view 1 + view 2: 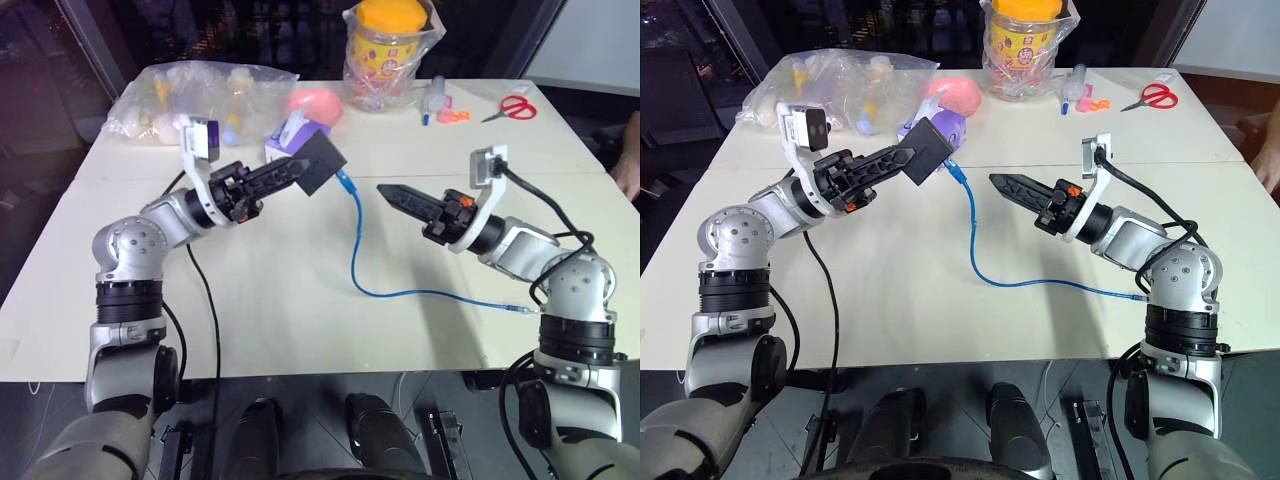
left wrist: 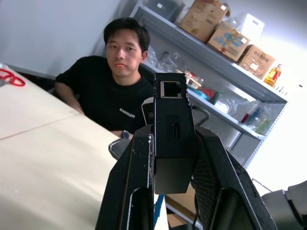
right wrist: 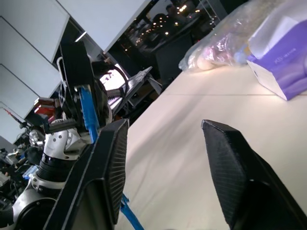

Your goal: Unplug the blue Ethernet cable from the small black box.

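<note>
Left of centre, my left gripper (image 1: 292,172) is clamped on the small black box (image 1: 322,163), held above the tabletop (image 1: 280,300). The blue Ethernet cable (image 1: 353,240) meets the box's lower right edge, seemingly plugged in, and droops rightward. Right of centre, my right gripper (image 1: 390,192) is empty, fingers apart, near the cord without touching it. I judge the next move is to grip the plug and pull.

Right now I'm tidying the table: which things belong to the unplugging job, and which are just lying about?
Job: thin blue Ethernet cable; small matte-black box, held in the left hand.
Lying about: red-handled scissors; yellow-lidded clear jar; purple-white tissue box; clear plastic bag.
</note>
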Motion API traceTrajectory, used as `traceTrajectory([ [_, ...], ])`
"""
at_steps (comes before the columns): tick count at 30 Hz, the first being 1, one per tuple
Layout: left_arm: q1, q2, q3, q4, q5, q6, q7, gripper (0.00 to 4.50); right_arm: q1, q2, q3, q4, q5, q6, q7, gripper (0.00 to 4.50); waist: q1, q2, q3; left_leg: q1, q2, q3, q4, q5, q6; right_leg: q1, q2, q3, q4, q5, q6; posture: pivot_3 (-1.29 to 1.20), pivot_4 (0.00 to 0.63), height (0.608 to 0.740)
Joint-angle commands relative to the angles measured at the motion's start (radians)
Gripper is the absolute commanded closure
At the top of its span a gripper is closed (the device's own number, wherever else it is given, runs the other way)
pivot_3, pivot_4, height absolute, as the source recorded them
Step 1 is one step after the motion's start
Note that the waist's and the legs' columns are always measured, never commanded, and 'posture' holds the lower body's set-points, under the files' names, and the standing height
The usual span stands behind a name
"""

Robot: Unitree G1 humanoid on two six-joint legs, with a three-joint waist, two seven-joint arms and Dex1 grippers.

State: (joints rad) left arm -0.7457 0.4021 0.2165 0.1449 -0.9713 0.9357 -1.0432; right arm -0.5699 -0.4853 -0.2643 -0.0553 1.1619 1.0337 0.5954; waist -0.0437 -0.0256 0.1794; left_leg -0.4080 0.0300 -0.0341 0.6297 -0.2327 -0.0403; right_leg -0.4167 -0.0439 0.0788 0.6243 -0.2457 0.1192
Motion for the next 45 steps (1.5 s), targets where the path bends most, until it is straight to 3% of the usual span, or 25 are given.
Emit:
traceTrajectory([
  [1,-0.002,-0.011,-0.008,-0.035,-0.018,0.002,-0.007,3.73,-0.052,0.018,0.012,-0.034,0.034,0.005,0.028,1.97,0.0,0.0,0.0,0.0,0.0,0.0,0.0,0.0,0.0,0.0,0.0,0.0,0.0,0.0,0.0,0.0,0.15,0.74],
  [24,-0.029,0.002,-0.03,0.035,0.03,-0.045,-0.063,3.73,-0.046,0.033,0.013,-0.093,0.094,0.041,0.008,1.97,0.001,0.0,0.0,0.0,0.0,0.0,0.0,0.0,0.0,0.0,0.0,0.0,0.0,0.0,0.0,0.0,0.15,0.74],
  [45,-0.013,-0.022,-0.032,0.013,0.027,-0.033,-0.059,3.73,-0.073,0.055,0.061,-0.038,0.038,0.02,0.044,1.97,0.001,0.0,0.0,0.0,0.0,0.0,0.0,0.0,0.0,0.0,0.0,0.0,0.0,0.0,0.0,0.0,0.15,0.74],
])
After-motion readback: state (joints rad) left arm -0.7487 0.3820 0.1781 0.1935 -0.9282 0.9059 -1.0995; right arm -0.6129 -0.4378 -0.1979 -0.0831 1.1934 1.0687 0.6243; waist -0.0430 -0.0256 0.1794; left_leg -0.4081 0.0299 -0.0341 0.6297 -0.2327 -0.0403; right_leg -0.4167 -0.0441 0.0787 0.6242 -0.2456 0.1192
